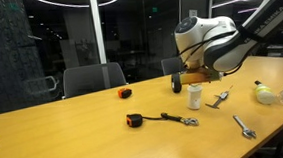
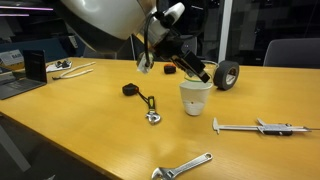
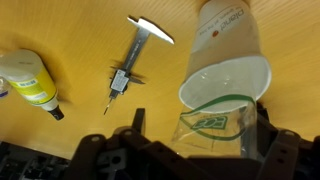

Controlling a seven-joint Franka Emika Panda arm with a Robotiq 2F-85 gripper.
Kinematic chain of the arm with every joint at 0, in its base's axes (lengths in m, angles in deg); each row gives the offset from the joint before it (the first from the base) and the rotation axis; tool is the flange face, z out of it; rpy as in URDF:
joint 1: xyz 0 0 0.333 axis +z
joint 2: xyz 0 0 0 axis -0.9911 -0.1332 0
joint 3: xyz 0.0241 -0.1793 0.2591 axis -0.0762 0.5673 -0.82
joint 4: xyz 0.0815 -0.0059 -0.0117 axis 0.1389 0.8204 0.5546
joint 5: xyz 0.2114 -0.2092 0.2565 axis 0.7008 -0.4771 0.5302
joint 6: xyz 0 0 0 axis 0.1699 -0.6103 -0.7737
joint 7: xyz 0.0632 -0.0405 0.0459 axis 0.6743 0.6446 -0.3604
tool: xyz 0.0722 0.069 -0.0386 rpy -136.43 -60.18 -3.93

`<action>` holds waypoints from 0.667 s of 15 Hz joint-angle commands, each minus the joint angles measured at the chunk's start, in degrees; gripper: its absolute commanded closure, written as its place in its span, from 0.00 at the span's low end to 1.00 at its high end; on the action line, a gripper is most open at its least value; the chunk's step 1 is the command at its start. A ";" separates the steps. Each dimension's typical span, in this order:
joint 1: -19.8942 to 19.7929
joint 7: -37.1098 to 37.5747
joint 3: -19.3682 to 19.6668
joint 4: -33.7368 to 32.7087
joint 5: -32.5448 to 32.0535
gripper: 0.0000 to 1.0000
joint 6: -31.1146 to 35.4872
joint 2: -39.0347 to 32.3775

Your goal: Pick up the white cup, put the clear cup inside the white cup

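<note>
Clear cup (image 3: pixel 212 125) sits in white cup's (image 3: pixel 228 62) mouth.

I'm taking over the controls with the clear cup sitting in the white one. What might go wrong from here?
1. In the wrist view the clear cup sits with its lower end in the white cup; bumped now, it may catch the rim and tip it.
2. The gripper hangs close over the white cup, so a sideways nudge might knock it toward the black roll.
3. The thin plastic may buckle if squeezed hard.
</note>
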 commanded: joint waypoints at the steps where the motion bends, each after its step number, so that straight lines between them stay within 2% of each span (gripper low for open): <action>1: 0.86 -4.92 0.65 1.29 3.80 0.00 -0.01 3.61; 8: 1.98 -14.24 -0.30 1.56 11.13 0.00 -0.59 8.28; 10: 2.61 -19.07 -0.03 1.61 14.67 0.00 -0.45 11.03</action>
